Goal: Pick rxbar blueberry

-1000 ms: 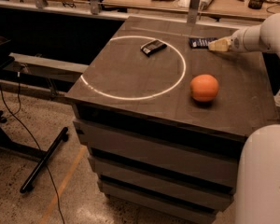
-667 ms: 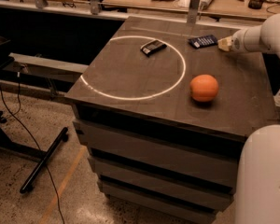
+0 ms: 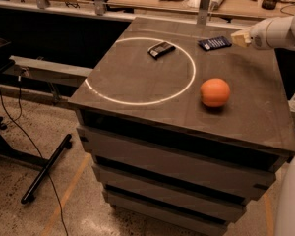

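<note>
- The rxbar blueberry [image 3: 215, 44] is a thin, flat bar in a dark navy wrapper with small pale print I cannot read. It lies flat on the desk [image 3: 137, 77] near the far right corner, and it is narrower than the orange.
- It sits just outside the white circle [image 3: 192, 73] drawn on the desktop, on the circle's far right side.
- The hand [image 3: 238, 37] reaches in from the right on a white arm [image 3: 280, 32]. It hangs low over the far right corner with its pale tip just at the bar's right end. It is not touching the bar, but I cannot tell whether it is clenched or released.
- The bar is close to the far edge, with a strip of bare desktop between it and the right edge, under the arm.
- The orange [image 3: 215, 92] stands nearer the front, well apart from the bar and just outside the circle's right side. Open desktop lies between them.
- A black-and-grey wrapped bar [image 3: 161, 49] lies inside the circle near its far rim, to the left of the blue bar and apart from it.
- The front and left parts of the desktop are bare, and the inside of the circle holds only that one bar.
- By count there are one blue bar, one black-and-grey bar, one orange and one hand.
</note>
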Tool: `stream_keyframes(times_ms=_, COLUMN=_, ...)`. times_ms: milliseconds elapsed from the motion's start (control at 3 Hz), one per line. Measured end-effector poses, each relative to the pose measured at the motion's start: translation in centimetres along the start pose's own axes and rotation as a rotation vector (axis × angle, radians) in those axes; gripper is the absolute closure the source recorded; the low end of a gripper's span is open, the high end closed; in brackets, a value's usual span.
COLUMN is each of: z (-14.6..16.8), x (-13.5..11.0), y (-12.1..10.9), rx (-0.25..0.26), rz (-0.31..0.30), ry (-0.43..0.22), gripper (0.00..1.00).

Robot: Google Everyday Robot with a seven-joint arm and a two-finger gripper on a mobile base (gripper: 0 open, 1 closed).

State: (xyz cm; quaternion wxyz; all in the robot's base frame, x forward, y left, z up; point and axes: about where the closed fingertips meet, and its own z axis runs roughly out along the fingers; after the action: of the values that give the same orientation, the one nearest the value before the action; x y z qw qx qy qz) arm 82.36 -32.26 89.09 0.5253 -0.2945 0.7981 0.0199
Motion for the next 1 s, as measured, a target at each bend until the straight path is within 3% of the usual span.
stream_keyframes(times_ms=333, z=-3.3, x=-3.2, y=1.8, rx=-0.050, rz=-0.134, ry=-0.064, gripper=0.52)
stream_keyframes(times_ms=667, z=-3.7, x=-4.9, y=3.1, rx=-0.104, rz=-0.213, ry=-0.049, gripper=0.22)
stream_keyframes(times_ms=1000, z=-3.2, x=-4.9, y=2.7, rx=-0.114, rz=-0.179, ry=-0.011, gripper=0.01)
